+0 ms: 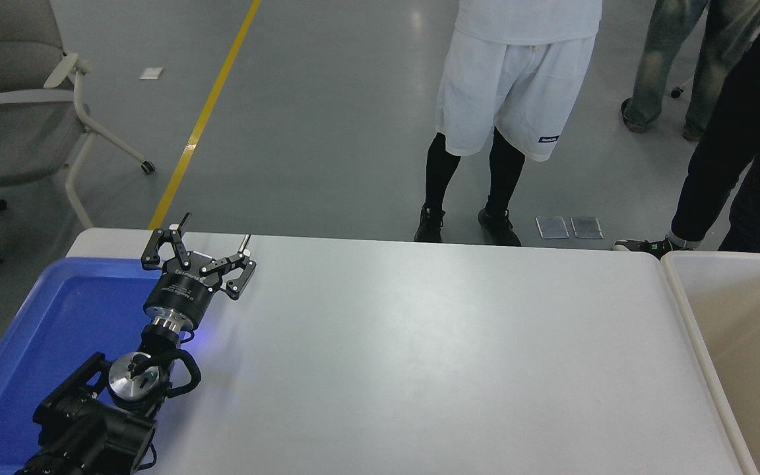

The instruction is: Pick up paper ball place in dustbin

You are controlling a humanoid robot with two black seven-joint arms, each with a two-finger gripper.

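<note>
Beyond the table, a person.

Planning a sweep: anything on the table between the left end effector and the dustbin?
Nothing: head view shows bare white table between the left end effector and the dustbin.

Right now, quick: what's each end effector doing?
Left end effector: open, holding nothing, parked over the blue tray at the table's near left.
Right end effector: not in view.
</note>
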